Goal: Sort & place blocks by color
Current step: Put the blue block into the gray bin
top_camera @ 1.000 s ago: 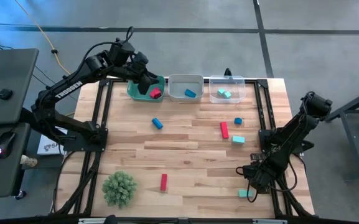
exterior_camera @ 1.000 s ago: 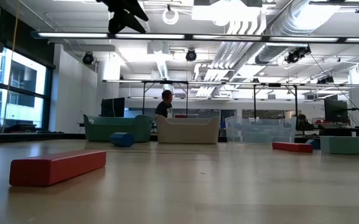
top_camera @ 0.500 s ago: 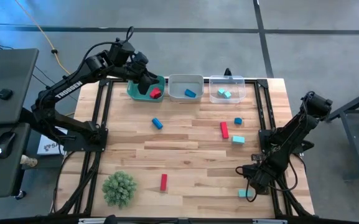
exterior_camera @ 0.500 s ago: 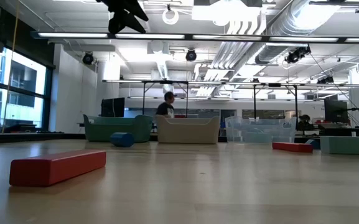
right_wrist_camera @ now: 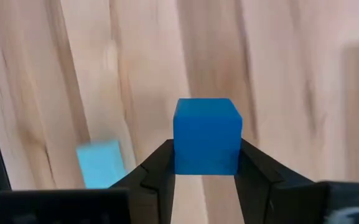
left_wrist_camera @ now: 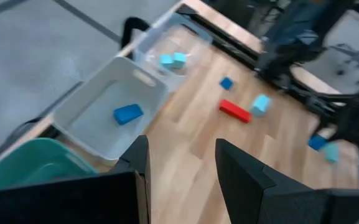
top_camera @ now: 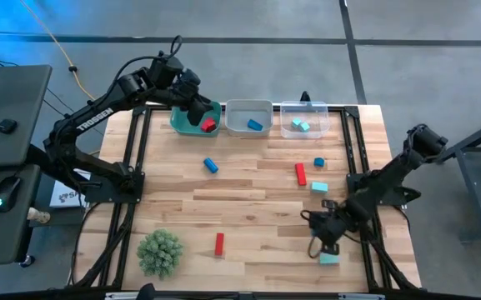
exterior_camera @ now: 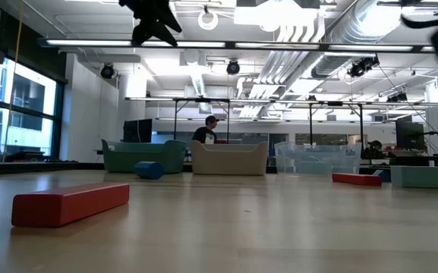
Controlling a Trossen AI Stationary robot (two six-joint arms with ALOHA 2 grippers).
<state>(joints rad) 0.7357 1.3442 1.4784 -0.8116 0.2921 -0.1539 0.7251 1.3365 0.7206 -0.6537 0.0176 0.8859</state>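
Observation:
My right gripper (right_wrist_camera: 205,163) is shut on a blue cube (right_wrist_camera: 206,134). In the high view it (top_camera: 323,237) hangs over the table's near right part, just beyond a teal block (top_camera: 329,258) lying flat on the wood. My left gripper (left_wrist_camera: 180,171) is open and holds nothing. It hovers over the green bin (top_camera: 192,125), which holds a red block (top_camera: 208,125). Loose on the table lie a blue block (top_camera: 211,165), a red bar (top_camera: 300,173), a blue cube (top_camera: 318,162), a teal block (top_camera: 318,187) and another red bar (top_camera: 218,243). My right gripper pinches the blue cube by two opposite side faces (right_wrist_camera: 179,155), one finger on each. The cube is lifted clear of the table and sits square between the fingers, with the wood and the teal block (right_wrist_camera: 98,163) below it.
A grey bin (top_camera: 248,117) holds a blue block (top_camera: 254,125), and a clear bin (top_camera: 304,119) holds teal blocks (top_camera: 300,125); all three bins stand along the far edge. A green spiky ball (top_camera: 160,252) sits near the left front. A person shows far off in the room (exterior_camera: 207,130).
My right gripper has moved from the table's right edge toward the left, to just beyond the teal block, which stays in place. The right arm now shows blurred at the upper right of the low view.

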